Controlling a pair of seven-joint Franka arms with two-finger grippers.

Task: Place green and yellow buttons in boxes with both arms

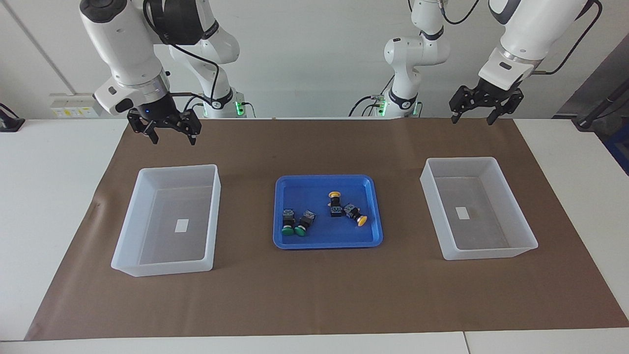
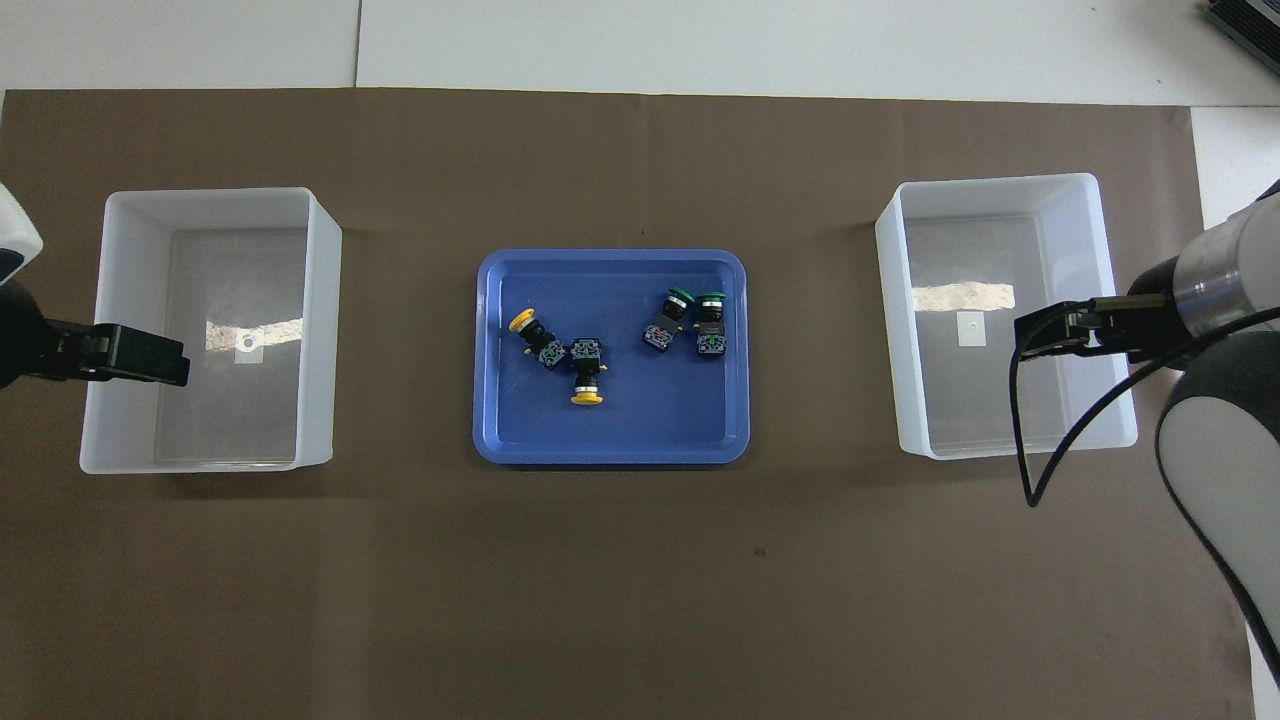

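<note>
All four buttons, two green and two yellow, lie in the blue tray between the two boxes on the counter's brown mat. The left gripper and the right gripper wait raised at the robots' edge of the mat, fingers spread

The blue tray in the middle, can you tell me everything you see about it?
The blue tray is a shallow, glossy, plastic-looking rectangle with rounded corners and a low raised rim. It lies flat on the brown mat, midway between the two white boxes, touching neither. Inside lie two green buttons and two yellow buttons, tipped on their sides.
</note>
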